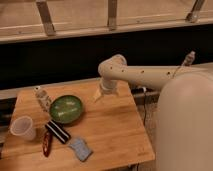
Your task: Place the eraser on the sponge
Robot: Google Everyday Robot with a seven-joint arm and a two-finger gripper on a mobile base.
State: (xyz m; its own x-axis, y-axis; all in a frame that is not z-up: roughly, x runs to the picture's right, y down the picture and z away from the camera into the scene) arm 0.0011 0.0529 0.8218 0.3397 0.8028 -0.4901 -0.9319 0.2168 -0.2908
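Note:
The eraser (58, 131), a black block with white stripes, lies on the wooden table (112, 130) near its front left. Just right of it and nearer the front edge sits the sponge (80, 149), a flat blue-grey pad, apart from the eraser. My gripper (104, 95) hangs above the table's back middle, well behind and to the right of both. It points down, open, with nothing between its fingers. The cream arm (145, 76) reaches in from the right.
A green bowl (66, 108) stands behind the eraser. A clear cup (23, 128) sits at the left edge, a dark red oval object (46, 143) lies by the front edge, and a small bottle (43, 98) is at the back left.

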